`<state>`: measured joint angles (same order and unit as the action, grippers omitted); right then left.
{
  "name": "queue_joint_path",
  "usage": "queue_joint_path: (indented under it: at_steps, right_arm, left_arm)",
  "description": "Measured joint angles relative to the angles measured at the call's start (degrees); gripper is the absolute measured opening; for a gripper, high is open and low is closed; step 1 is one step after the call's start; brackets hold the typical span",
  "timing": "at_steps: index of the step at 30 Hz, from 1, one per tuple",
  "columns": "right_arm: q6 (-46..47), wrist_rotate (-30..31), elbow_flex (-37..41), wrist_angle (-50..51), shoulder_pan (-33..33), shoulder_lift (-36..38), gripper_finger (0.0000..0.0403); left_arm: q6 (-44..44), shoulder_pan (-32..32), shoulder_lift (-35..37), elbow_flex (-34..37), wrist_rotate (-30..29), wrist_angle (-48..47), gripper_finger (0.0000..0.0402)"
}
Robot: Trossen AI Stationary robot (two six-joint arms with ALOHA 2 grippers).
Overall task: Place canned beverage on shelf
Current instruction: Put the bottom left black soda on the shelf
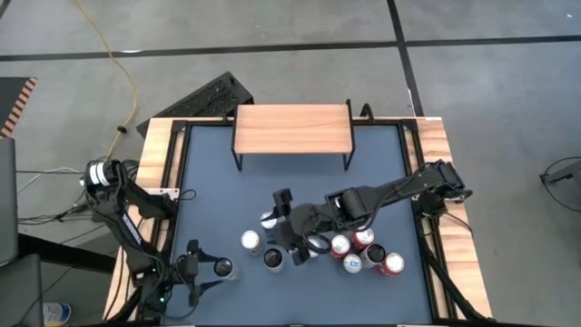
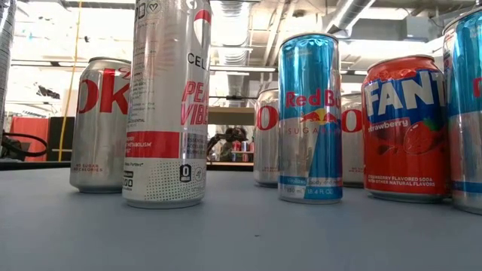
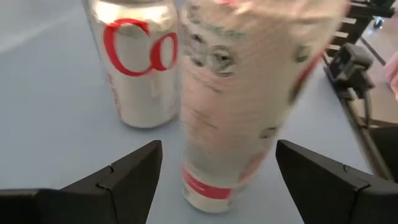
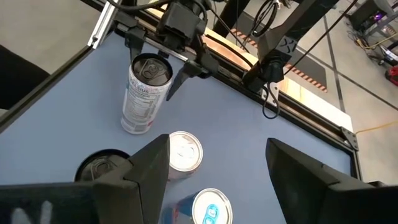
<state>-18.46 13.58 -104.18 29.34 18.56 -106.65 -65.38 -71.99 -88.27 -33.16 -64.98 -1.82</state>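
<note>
A tall slim silver can (image 3: 249,93) stands upright on the blue table top near its front left, also seen from above (image 1: 222,268) and in the right wrist view (image 4: 146,93). My left gripper (image 3: 217,149) is open and comes at it about level from the table's left. One finger stands on each side of the can, and I see no touch. The shelf (image 1: 292,129), a light-wood top on thin black legs, stands at the far middle with nothing on it. My right gripper (image 4: 217,168) hangs open above the cans in the middle (image 1: 283,232).
A silver cola can (image 3: 140,62) stands just behind the tall can. Several more cans cluster mid-table and to the right (image 1: 363,254), among them a blue one (image 2: 310,113) and a red one (image 2: 403,124). Open table lies between the cans and the shelf.
</note>
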Motion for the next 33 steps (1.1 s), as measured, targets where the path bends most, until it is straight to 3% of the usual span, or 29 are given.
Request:
queue_joint_path:
  at_steps: [5, 14, 23, 28, 33]
  right_arm:
    - [0.02, -0.02, 0.00, 0.07, -0.32, 0.00, 0.0253]
    - [1.51, -0.06, 0.04, 0.07, -1.17, 0.04, 0.0253]
    - [1.64, -0.15, 0.04, 0.04, -0.94, 0.07, 0.0253]
    - [1.64, -0.15, 0.04, 0.35, -0.93, 0.07, 0.0253]
    - [1.96, -0.17, 0.04, 0.36, -0.93, 0.07, 0.0253]
  left_arm:
    - [1.32, 0.04, 0.00, 2.05, -0.32, 1.96, 0.0304]
    - [13.04, 2.27, 0.00, 4.41, 0.74, 13.15, 0.0304]
    - [21.20, 6.46, -0.02, 4.41, 6.36, 16.89, 0.0303]
    - [21.88, 9.27, -0.01, 4.39, 9.71, 17.04, 0.0275]
    - [24.04, 9.80, -0.02, 4.39, 9.50, 18.13, 0.0235]
